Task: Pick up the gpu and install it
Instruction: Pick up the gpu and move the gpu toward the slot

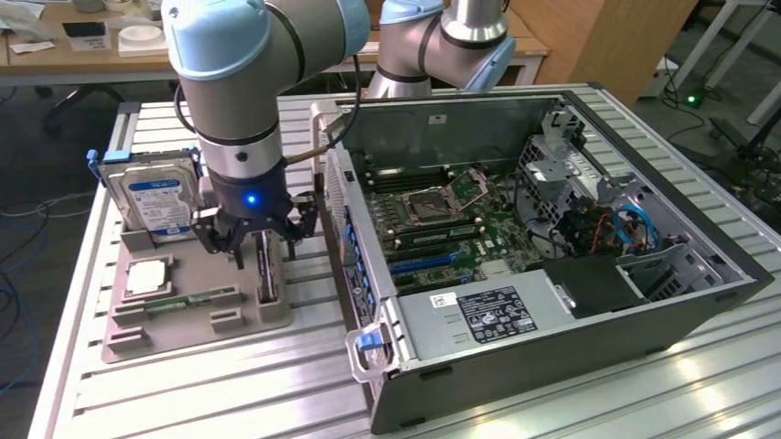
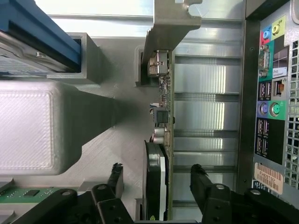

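Observation:
The gpu [image 1: 266, 274] stands on edge in a slot of the grey holder tray [image 1: 201, 322], on the exterior view's left of the open computer case [image 1: 537, 238]. My gripper [image 1: 256, 240] hangs right over it. In the wrist view the gpu [image 2: 164, 116] appears edge-on as a thin card, with its silvery bracket [image 2: 170, 23] at the far end. The gripper [image 2: 156, 179] is open: one black finger [image 2: 114, 175] stands on each side of the card, and a gap shows between each finger and the card. Nothing is held.
On the tray stand a silver hard drive [image 1: 153, 197] with a blue-white label, a square processor [image 1: 144, 277] and a green memory stick [image 1: 189, 299]. The case's rear port panel [image 2: 271, 93] lies close beside the card. A second arm [image 1: 440, 46] rises behind the case.

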Available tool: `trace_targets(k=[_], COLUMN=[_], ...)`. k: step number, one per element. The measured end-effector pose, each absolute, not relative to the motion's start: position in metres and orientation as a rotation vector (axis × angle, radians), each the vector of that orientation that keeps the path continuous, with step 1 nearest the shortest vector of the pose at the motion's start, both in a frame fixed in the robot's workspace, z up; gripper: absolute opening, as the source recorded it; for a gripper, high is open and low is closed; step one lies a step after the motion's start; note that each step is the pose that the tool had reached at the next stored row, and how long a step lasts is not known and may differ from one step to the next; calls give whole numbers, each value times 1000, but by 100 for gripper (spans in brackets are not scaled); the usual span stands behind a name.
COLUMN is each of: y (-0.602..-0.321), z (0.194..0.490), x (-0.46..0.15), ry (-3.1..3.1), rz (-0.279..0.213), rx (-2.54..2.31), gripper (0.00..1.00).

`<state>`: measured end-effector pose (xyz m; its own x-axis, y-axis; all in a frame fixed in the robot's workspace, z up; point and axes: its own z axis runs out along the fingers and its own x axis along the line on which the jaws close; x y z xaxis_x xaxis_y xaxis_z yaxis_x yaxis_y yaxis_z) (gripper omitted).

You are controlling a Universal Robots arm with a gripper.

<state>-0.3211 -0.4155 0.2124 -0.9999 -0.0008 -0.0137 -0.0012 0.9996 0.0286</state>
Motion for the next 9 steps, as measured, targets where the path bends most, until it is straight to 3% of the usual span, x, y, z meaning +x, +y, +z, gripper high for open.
trace_targets(k=[1,4,9], y=[-415,-415,-415], z=[212,212,212], x=[-321,-321,-321], ry=[3128,3128,3128], rz=[45,45,46], rx=[-2,-2,-1], gripper=[69,51,44])
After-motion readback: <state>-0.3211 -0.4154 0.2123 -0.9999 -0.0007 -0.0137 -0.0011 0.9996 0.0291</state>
